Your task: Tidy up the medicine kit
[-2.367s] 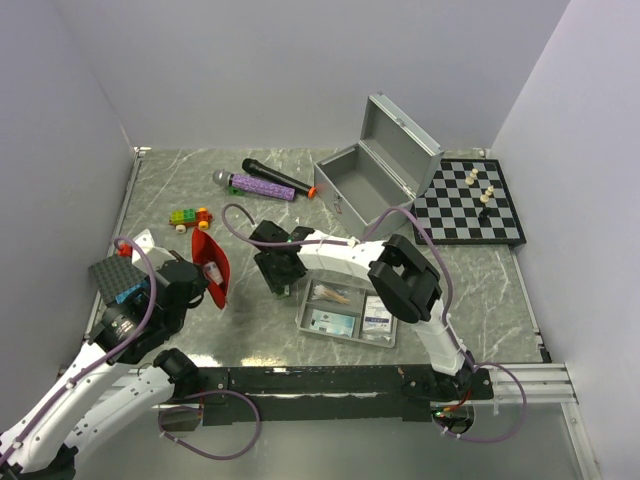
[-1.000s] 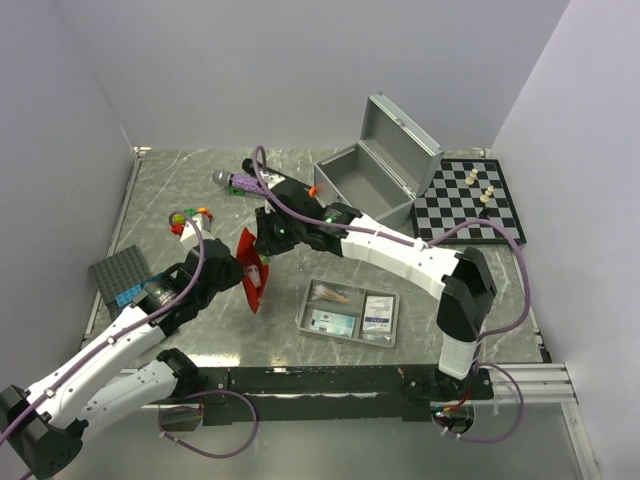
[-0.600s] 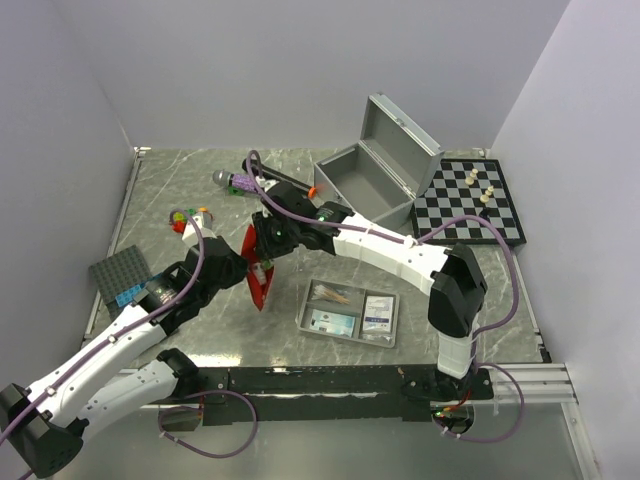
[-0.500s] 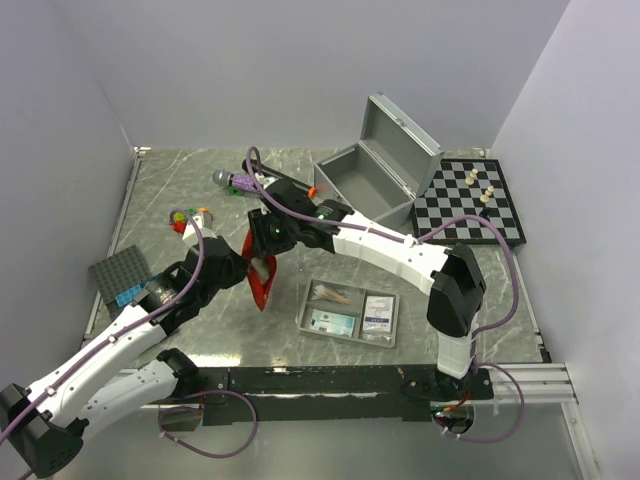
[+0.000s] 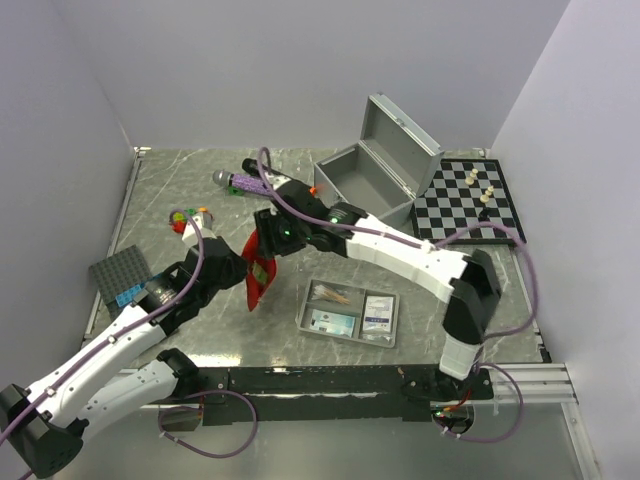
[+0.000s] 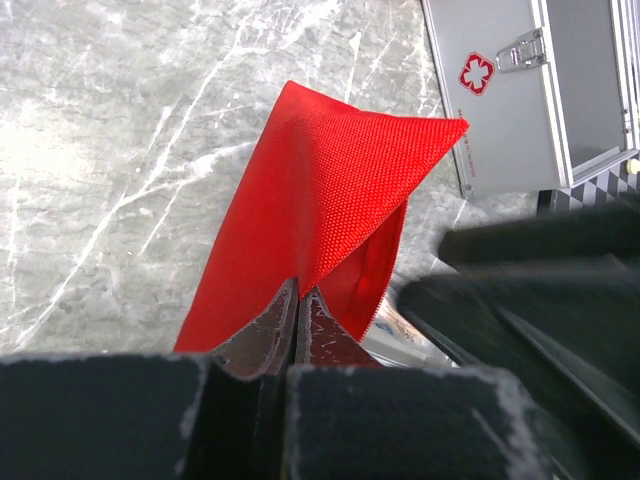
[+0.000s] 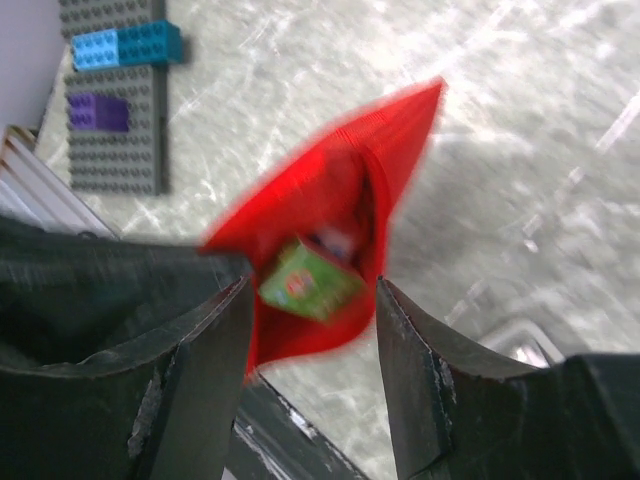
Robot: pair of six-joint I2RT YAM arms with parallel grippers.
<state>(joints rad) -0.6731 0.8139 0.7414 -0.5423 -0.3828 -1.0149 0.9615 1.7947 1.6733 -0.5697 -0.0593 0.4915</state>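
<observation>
I am on the filling step: small packets go into the red pouch [image 6: 320, 190], which I judge goes into the medicine kit's metal case [image 5: 365, 185] later.

My left tool [image 6: 297, 300] is pinched narrow on one lip of the pouch and holds it up off the bench [image 6: 100, 150], just left of the grey divided tray [image 5: 345, 335]. I cannot tell whether the pouch's lower end touches the bench. My right tool [image 7: 310, 295] hangs over the mouth with its jaws standing apart. A green packet [image 7: 305, 280] shows between them, down inside the opening, and appears to touch neither finger, though that view is blurred.

To do this well, I would hold the left pinch firm and the mouth facing up, so the packet slides deeper rather than tipping out. I would lift the right tool straight up and clear of the far lip before swinging toward the tray. A sideways drag could snag the fabric and pull it from the left pinch.

In the top view the pouch's long axis runs roughly from the arm bases toward the back wall, tilted. Its far pointed corner aims toward the case, and its mouth gapes at the right tool.
</observation>
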